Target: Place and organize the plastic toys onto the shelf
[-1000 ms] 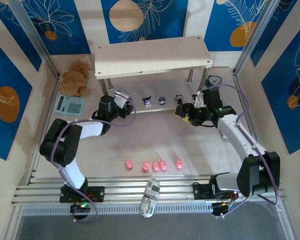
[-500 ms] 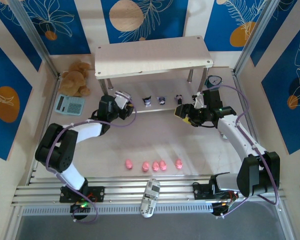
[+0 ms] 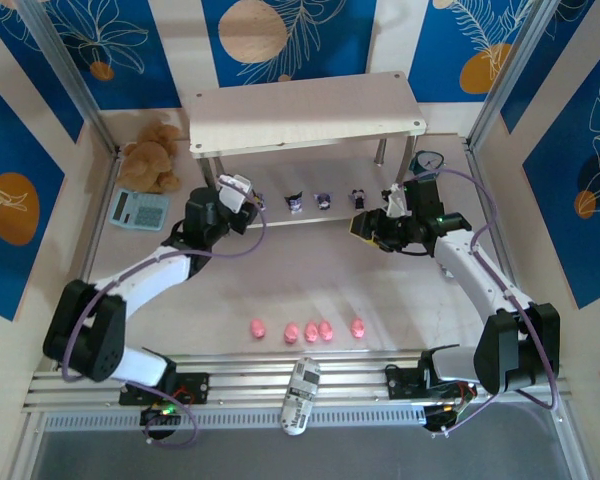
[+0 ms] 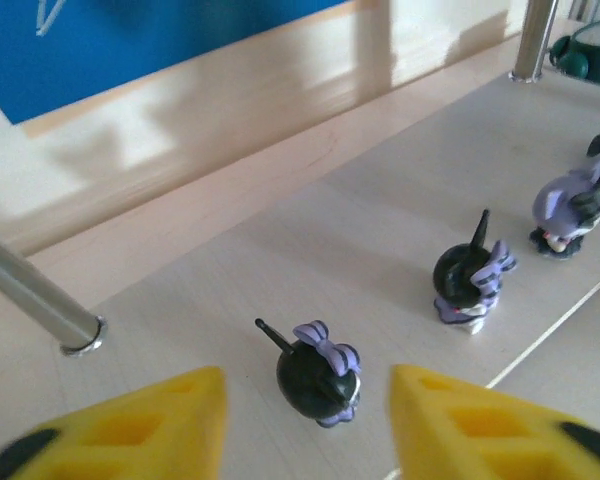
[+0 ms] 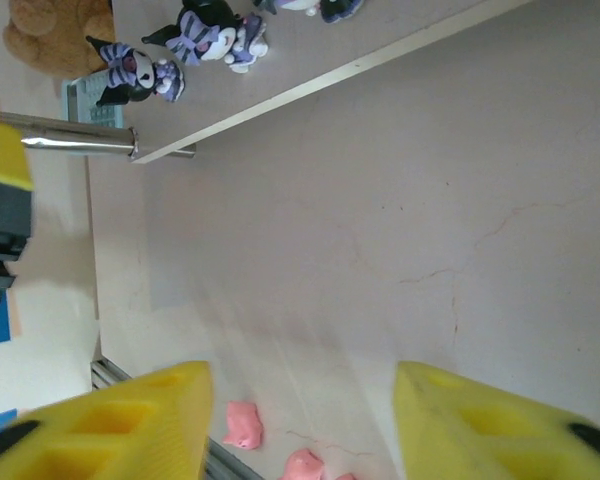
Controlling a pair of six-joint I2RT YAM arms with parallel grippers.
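We see the left gripper (image 3: 242,187), now shifted toward nine o'clock, and the right gripper (image 5: 302,380) both partly open and empty, with the figurines (image 4: 318,372) on the shelf (image 3: 300,110) and the pigs (image 3: 311,331) waiting at six o'clock.

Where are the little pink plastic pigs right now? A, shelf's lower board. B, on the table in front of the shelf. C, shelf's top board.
B: the tiny pink plastic pigs lie in a row on the table, in front of the pale wooden two-tier shelf.
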